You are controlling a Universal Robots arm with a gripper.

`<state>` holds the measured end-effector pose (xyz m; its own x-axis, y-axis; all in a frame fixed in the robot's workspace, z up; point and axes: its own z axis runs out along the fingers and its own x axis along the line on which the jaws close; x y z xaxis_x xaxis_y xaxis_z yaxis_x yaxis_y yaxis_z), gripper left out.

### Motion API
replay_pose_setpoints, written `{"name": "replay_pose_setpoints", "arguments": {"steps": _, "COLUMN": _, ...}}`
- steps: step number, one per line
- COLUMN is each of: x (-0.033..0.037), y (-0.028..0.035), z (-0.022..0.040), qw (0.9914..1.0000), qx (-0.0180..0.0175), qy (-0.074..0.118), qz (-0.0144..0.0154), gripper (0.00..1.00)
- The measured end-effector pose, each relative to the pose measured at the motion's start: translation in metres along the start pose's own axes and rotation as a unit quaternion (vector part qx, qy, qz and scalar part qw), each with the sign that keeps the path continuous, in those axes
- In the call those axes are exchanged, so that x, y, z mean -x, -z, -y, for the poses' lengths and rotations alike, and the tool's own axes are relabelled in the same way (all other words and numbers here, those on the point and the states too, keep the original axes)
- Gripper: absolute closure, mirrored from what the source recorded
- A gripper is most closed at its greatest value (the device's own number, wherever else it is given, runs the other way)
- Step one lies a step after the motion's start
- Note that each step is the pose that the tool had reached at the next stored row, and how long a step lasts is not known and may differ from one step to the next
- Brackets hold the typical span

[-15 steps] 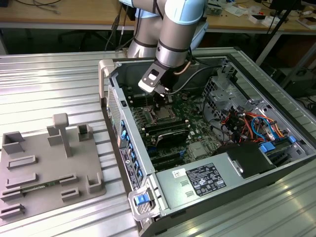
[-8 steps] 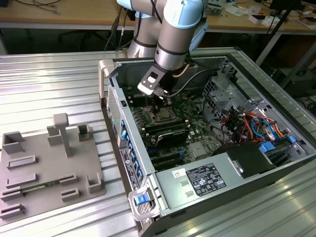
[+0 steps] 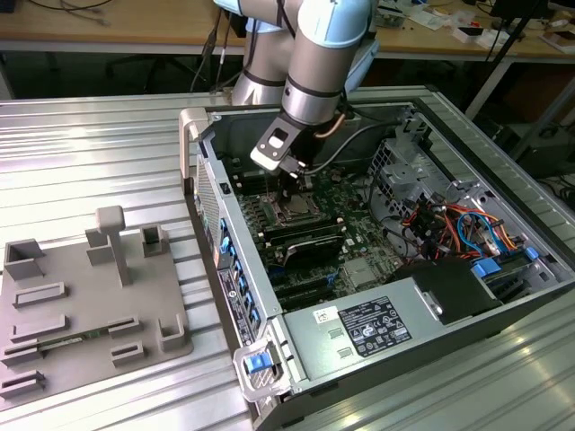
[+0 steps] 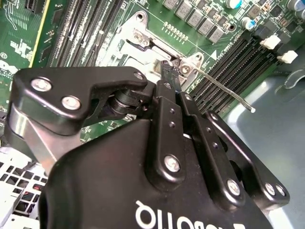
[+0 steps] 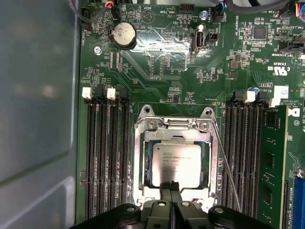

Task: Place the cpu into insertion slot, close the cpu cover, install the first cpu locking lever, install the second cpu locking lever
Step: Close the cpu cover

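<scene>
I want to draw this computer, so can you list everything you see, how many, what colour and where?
computer case: one, grey, open on the ribbed table.
motherboard: one, green, inside the case.
cpu: one, silvery, mid-motherboard.
cpu cover: one, silver, flat around the cpu.
locking lever: one seen, thin silver rod, beside the cover.
coin battery: one, silver, on the motherboard.
memory slots: several, black, both sides of the cpu.
cables: bundle, red, orange and blue, exterior view's right of the case.
holder tray: one, grey, exterior view's left of the case.
robot arm: one, grey and pale blue, reaching into the case.
gripper: one, black, shut, tips at the cover's edge.
</scene>
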<state>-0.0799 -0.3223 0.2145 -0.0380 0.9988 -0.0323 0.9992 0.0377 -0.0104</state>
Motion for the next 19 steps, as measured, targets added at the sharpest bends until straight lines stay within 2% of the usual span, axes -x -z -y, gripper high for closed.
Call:
{"name": "replay_pose_setpoints", "arguments": {"steps": 4, "x": 0.0001, "y": 0.0009, "z": -0.0022, "qw": 1.00000, "qx": 0.0000, "qy": 0.000, "qz": 0.0000, "gripper": 0.89}}
{"name": "replay_pose_setpoints", "arguments": {"steps": 6, "x": 0.0004, "y": 0.0010, "z": -0.0076, "qw": 1.00000, "qx": 0.0000, "qy": 0.000, "qz": 0.0000, "gripper": 0.89}}
{"name": "replay_pose_setpoints", "arguments": {"steps": 8, "x": 0.0007, "y": 0.0010, "z": -0.0163, "qw": 1.00000, "qx": -0.0001, "qy": 0.000, "qz": 0.0000, "gripper": 0.89}}
{"name": "replay_pose_setpoints", "arguments": {"steps": 9, "x": 0.0008, "y": 0.0009, "z": -0.0177, "qw": 1.00000, "qx": 0.0000, "qy": 0.000, "qz": 0.0000, "gripper": 0.89}}
{"name": "replay_pose_setpoints", "arguments": {"steps": 19, "x": 0.0008, "y": 0.0007, "z": -0.0177, "qw": 1.00000, "qx": 0.0000, "qy": 0.000, "qz": 0.0000, "gripper": 0.89}}
